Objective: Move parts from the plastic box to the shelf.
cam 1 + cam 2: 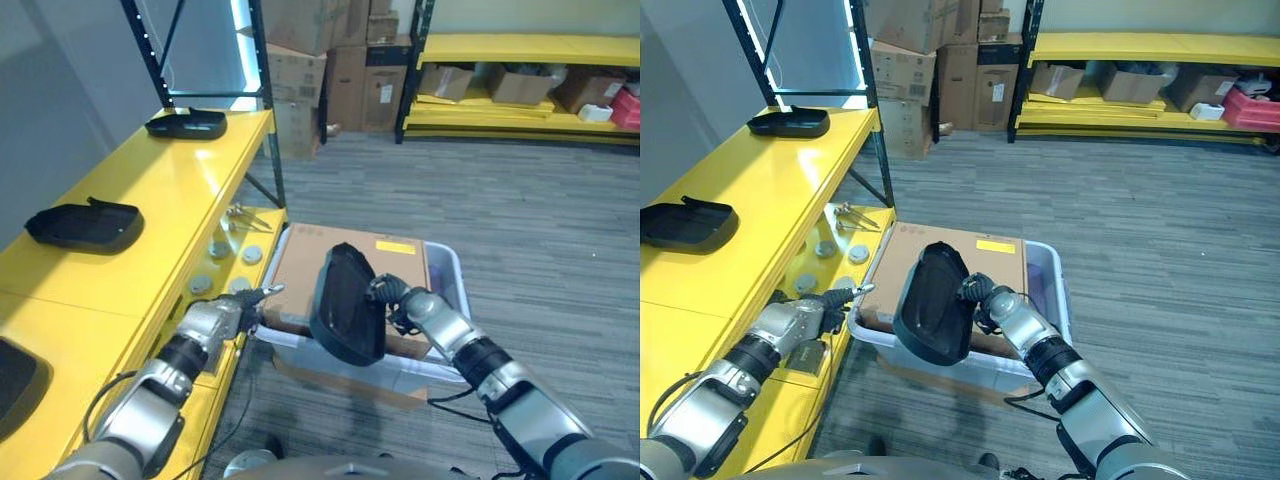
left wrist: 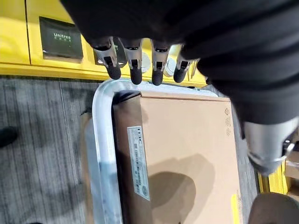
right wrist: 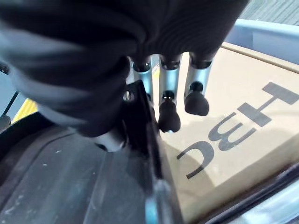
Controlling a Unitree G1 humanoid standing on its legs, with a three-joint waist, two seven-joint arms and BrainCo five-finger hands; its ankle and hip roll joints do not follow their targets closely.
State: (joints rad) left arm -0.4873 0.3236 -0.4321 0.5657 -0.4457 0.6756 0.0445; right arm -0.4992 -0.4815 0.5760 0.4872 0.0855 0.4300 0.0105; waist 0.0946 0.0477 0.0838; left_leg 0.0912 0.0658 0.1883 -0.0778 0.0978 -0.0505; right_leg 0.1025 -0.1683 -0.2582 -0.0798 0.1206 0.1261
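A black plastic part point(image 1: 345, 305) stands on edge above the clear plastic box point(image 1: 447, 268). My right hand point(image 1: 418, 312) is shut on its right edge; the thumb and fingers point(image 3: 168, 112) pinch the part's rim point(image 3: 140, 121). A flat brown cardboard box point(image 1: 340, 258) lies in the plastic box under the part. My left hand point(image 1: 215, 322) hovers open by the box's left rim point(image 2: 103, 140), its fingers point(image 2: 135, 70) straight and holding nothing. On the yellow shelf point(image 1: 160, 190) at the left lie three more black parts, among them one in the middle point(image 1: 85, 225) and one at the far end point(image 1: 187, 123).
Small metal discs and tools point(image 1: 235, 250) lie on the lower shelf board beside the box. A black shelf post point(image 1: 265, 110) rises behind it. Stacked cardboard boxes point(image 1: 330, 60) and a yellow rack point(image 1: 530, 50) stand at the back. Grey carpet point(image 1: 520, 200) stretches to the right.
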